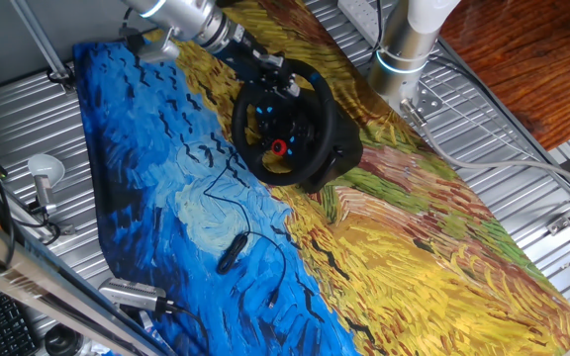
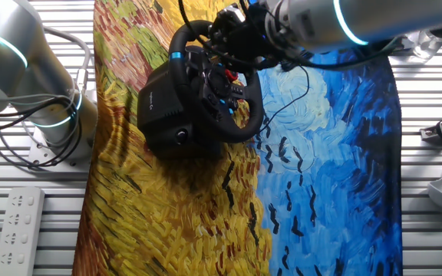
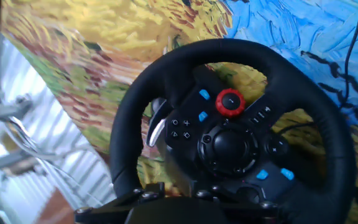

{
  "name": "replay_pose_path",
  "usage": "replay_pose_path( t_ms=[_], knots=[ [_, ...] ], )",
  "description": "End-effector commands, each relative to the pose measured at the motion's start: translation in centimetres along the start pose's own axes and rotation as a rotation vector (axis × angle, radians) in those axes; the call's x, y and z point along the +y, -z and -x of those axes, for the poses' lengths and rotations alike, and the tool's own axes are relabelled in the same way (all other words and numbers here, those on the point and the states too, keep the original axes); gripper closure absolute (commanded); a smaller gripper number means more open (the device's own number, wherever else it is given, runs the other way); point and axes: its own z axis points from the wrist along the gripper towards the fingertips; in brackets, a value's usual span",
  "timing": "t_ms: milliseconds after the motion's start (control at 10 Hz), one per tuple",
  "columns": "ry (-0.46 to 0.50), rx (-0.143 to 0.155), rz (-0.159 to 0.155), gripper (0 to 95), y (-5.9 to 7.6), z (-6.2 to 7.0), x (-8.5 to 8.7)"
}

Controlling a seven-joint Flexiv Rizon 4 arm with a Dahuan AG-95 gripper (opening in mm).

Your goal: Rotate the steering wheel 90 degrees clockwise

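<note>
I can read no words, brand names or numbers from my end. The only signs I can make out sit on the hub of the steering wheel (image 3: 232,134), seen in the hand view: small white face-button symbols to the left of the centre, where I can tell a cross and a triangle, and faint white marks to the right of the red knob (image 3: 230,102), too blurred to read. On the side of its base (image 2: 163,103) in the other fixed view there is a small pale mark that I cannot read.
</note>
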Motion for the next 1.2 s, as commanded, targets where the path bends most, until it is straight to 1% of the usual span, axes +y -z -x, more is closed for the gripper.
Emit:
replay_pose_path(
  t_ms=[100, 200, 300, 400, 500, 600, 700, 800, 900, 1000, 1100, 1200],
  knots=[
    [-0.026, 0.006, -0.036, 76.0, -0.04, 0.03, 0.02],
    [-0.035, 0.008, -0.063, 57.0, -0.05, 0.05, 0.05],
    [-0.014, 0.026, -0.09, 57.0, -0.07, 0.08, 0.1],
    [0.024, 0.05, -0.099, 57.0, -0.12, 0.18, 0.21],
    [0.054, 0.06, -0.094, 57.0, -0.15, 0.23, 0.29],
    [0.097, 0.072, -0.099, 57.0, -0.17, 0.28, 0.37],
    [0.149, 0.096, -0.107, 76.0, -0.31, 0.39, 0.4],
    [0.178, 0.104, -0.103, 76.0, -0.47, 0.5, 0.39],
    [0.208, 0.116, -0.091, 76.0, -0.64, 0.58, 0.3],
    [0.233, 0.132, -0.073, 76.0, -0.67, 0.57, 0.24],
    [0.244, 0.137, -0.068, 76.0, -0.66, 0.58, 0.26],
    [0.258, 0.145, -0.06, 57.0, -0.65, 0.6, 0.34]
  ],
)
